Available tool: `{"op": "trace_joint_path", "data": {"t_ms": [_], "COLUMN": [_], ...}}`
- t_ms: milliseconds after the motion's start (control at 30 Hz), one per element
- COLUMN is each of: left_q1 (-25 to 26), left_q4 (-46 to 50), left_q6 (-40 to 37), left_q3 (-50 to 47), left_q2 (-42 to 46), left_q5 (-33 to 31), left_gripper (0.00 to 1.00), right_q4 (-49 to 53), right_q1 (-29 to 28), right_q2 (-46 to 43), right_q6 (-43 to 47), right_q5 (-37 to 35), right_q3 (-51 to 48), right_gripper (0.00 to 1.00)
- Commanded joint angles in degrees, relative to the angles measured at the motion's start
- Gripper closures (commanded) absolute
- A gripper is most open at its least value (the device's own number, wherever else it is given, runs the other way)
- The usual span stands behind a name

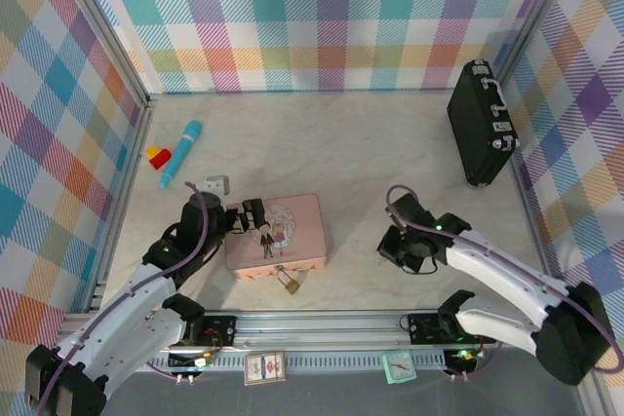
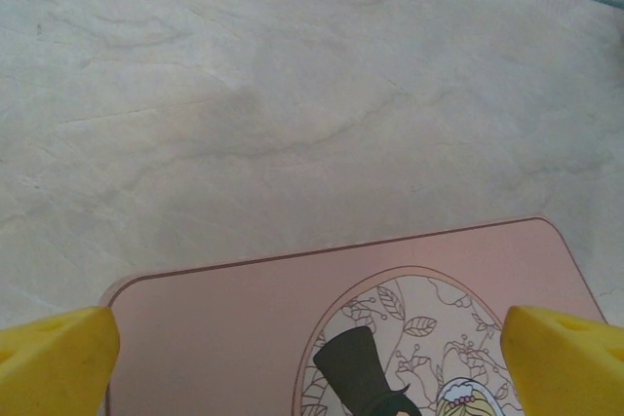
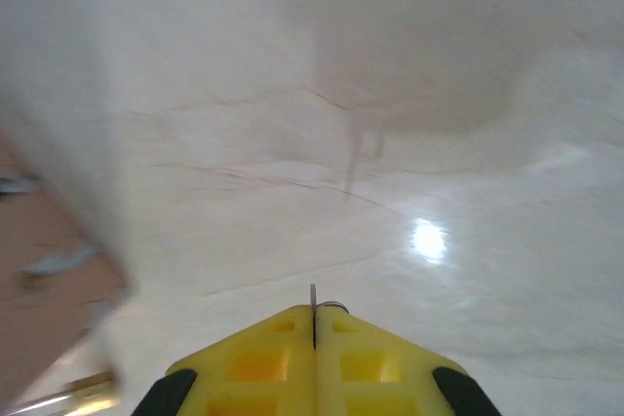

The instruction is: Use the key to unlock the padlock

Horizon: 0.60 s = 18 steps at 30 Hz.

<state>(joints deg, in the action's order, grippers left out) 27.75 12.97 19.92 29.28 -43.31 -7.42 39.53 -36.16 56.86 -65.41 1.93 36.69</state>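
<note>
Boxed in by pastel plaid walls (image 1: 331,17) on three sides; pale marbled tabletop (image 1: 390,143) below, glinting with a bright light spot (image 3: 427,239); aluminium rail (image 1: 331,323) up front.

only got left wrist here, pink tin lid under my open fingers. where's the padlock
Observer: The padlock sits against the middle of the pink tin's near edge, closer to the arm bases than the left gripper.
Operator: and the key
Observer: The right gripper is shut on the key; a thin metal sliver pokes out between its tips.
Operator: is that gripper at the lock
Observer: No, it is apart from the tin, off to its right over bare table.
</note>
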Motion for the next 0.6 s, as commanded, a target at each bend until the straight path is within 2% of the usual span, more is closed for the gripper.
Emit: {"op": "trace_joint_path", "data": {"t_ms": [0,167,333,567], "left_q1": [0.64,0.77,2.15,3.35], "left_q4": [-4.93,-8.08,-12.05,-23.53], "left_q6": [-0.96,3.17,12.28,25.11], "left_q3": [0.65,5.87,12.98,13.73], "left_q2": [-1.36,-7.32,-13.66,-16.11], "left_q5": [6.15,16.11,23.15,25.16], "left_gripper": [0.0,0.01,0.05,0.14], "right_q4": [-18.91,-39.57,-70.0,-89.72], "right_q1": [3.94,5.17,4.87,3.22], "right_q2": [-5.94,-8.02,-5.51,3.24], "right_q6": [-2.6,-0.93,-2.4,-2.37], "right_q5": [6.17,5.21,1.44,-0.7], "right_q3": [-3.62,-5.93,-14.47,-14.54], "right_gripper": [1.0,1.0,1.0,1.0]}}
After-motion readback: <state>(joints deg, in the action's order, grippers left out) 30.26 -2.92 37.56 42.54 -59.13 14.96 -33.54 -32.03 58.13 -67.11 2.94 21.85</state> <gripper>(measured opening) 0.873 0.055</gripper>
